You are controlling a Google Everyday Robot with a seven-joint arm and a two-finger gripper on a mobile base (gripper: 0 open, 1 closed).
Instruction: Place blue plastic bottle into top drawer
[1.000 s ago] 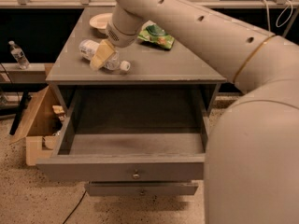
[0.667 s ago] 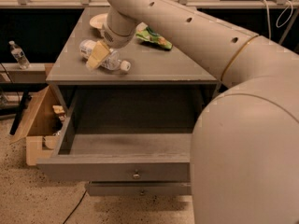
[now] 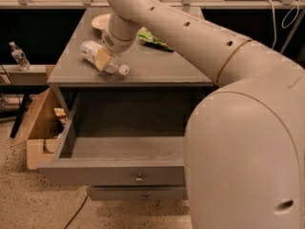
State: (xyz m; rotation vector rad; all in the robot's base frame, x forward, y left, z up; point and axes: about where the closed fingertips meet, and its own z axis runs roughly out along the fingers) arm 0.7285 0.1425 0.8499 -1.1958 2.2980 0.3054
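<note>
Grey tabletop [image 3: 157, 73] carries a plate [image 3: 101, 21] at 12 o'clock of the blue plastic bottle [image 3: 90, 49] and a green bag [image 3: 155, 38] at its 2 o'clock. A small bottle [image 3: 19, 56] stands well apart at 9 o'clock, and a cardboard box [image 3: 37, 125] sits beside the open top drawer [image 3: 114, 173]. As a second ago, the blue bottle lies on the table, cap toward 4 o'clock, while the arm's bulk now hides more of the right side. The gripper [image 3: 102, 57] presses down over the bottle's middle from 1 o'clock; its grip cannot be told.
</note>
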